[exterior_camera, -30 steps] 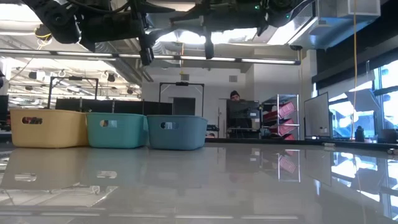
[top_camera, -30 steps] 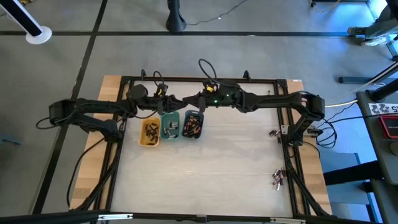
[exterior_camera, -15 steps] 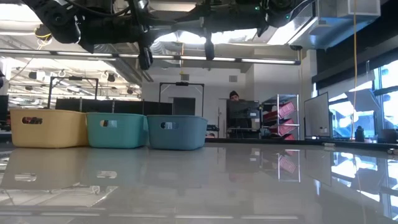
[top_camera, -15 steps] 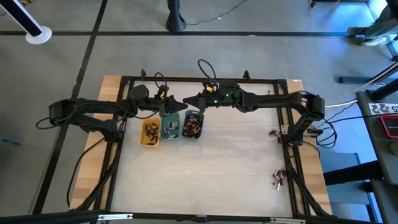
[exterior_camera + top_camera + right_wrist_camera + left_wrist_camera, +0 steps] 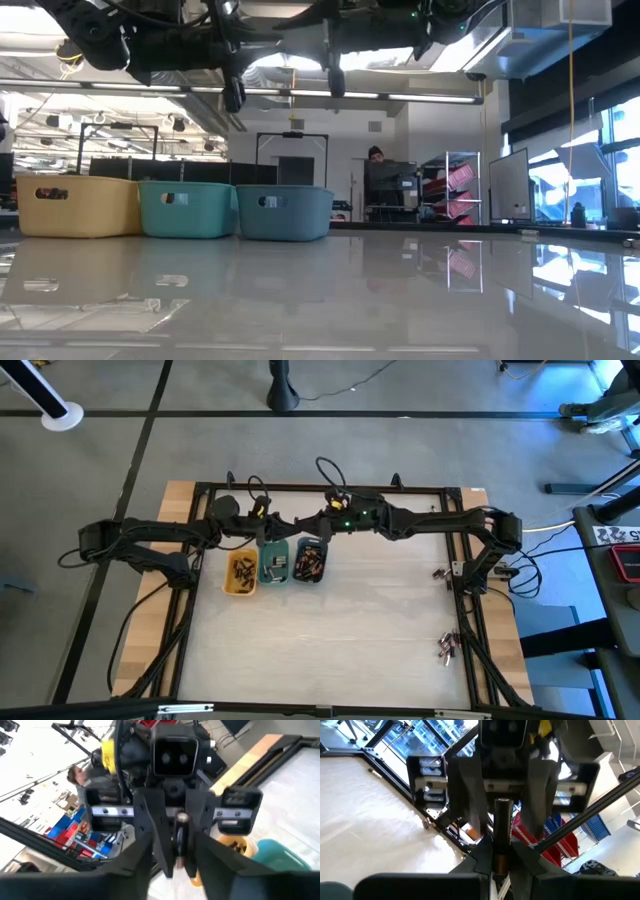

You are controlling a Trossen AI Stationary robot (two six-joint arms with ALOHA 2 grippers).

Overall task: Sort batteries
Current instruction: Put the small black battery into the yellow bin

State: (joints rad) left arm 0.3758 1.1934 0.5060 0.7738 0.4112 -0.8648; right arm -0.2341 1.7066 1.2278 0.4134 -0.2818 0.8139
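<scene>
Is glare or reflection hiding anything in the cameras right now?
Low view: the glossy table mirrors the tubs and the windows, and the arms are backlit by ceiling lights. High view: even light, batteries in the tubs show plainly. Left wrist view: the table glares white; the battery stands clear.

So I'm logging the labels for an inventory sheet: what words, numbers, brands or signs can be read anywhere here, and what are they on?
None can be read.
Small oblong yellow plastic tray: dark mark on its side, too small to read.
Red and white panel at the table's right: markings too blurred to read.
Small dark and copper-toned cylindrical batteries: no print can be made out.
</scene>
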